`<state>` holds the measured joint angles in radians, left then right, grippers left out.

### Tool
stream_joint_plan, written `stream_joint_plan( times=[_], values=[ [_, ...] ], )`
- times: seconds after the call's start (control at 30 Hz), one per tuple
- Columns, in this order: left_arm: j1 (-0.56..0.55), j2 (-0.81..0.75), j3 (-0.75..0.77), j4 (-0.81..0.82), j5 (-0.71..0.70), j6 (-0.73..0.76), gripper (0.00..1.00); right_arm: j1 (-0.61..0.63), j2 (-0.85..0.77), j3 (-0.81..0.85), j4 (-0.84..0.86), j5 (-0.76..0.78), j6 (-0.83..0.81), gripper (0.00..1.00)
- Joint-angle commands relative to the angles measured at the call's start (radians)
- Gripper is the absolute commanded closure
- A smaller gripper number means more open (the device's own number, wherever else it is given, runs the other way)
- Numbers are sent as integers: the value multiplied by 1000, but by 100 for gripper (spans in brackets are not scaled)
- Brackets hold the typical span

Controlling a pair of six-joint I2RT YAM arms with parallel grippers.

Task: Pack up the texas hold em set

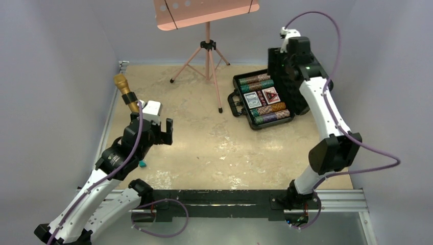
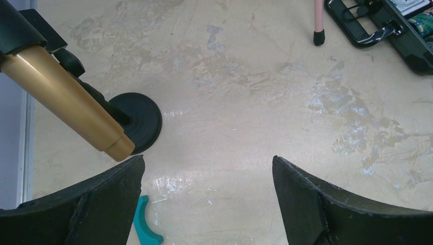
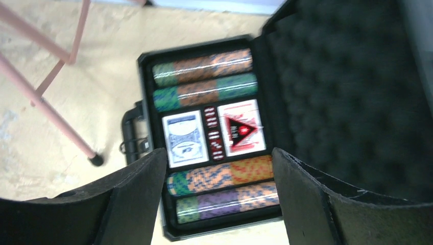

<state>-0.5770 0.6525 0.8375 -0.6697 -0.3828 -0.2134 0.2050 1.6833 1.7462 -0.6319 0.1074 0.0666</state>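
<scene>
1. My left gripper (image 2: 207, 159) hangs well above the table (image 1: 204, 148), fingers spread wide with nothing between them; bare, scuffed tabletop lies ahead of it.
2. Close on its left the gold microphone (image 2: 66, 97) leans over a round black base (image 2: 140, 122); a small teal piece (image 2: 145, 224) lies on the table just beside my left finger; the grey side wall (image 1: 51, 76) rises just beyond the microphone, so room is tight on that side.
3. My right gripper (image 3: 217, 153) is held above the black case (image 1: 270, 124), fingers wide apart and empty; its wrist view is somewhat blurred.
4. The case lies open at the far right of the table, near the right wall; its lid (image 3: 347, 102), lined with egg-crate foam, stands up on the side away from the handle (image 1: 235, 103); my right wrist sits close by the lid's top edge.
5. Inside, two rows of striped poker chips (image 3: 204, 66) run along one long side and two more along the other; between them the blue deck (image 3: 184, 138) and the red deck (image 3: 224, 109) lie side by side, with the triangular red-black button (image 3: 240, 130) on the red one.
6. The pink tripod stand (image 1: 207, 56) stands just left of the case; one foot (image 1: 220, 109) rests near the handle, leaving a narrow gap.
7. The widest open stretch is the middle of the table, between my two arms and back to the near rail (image 1: 230, 196).
</scene>
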Motion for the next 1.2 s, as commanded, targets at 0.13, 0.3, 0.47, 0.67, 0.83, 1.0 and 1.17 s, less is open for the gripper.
stream_joint_plan(
  times=[0.13,0.3,0.47,0.67,0.83,1.0,1.17],
  values=[
    [-2,1,16,17,-23,25,1,-217,-68,115,-4,-86,-113,21],
    [-2,0,18,17,-22,28,1,-351,-32,151,6,-153,-113,22],
    [-1,-1,18,17,-19,29,1,-445,21,141,39,-236,-99,22],
    [-2,1,18,17,-23,32,1,-537,56,83,108,-475,-27,21],
    [-1,-1,19,17,-21,32,1,-539,78,73,88,-487,-39,22],
    [-2,-2,20,17,-18,32,1,-538,103,70,58,-491,-33,22],
    [-2,-2,20,17,-15,32,1,-538,104,35,48,-511,-35,23]
  ],
)
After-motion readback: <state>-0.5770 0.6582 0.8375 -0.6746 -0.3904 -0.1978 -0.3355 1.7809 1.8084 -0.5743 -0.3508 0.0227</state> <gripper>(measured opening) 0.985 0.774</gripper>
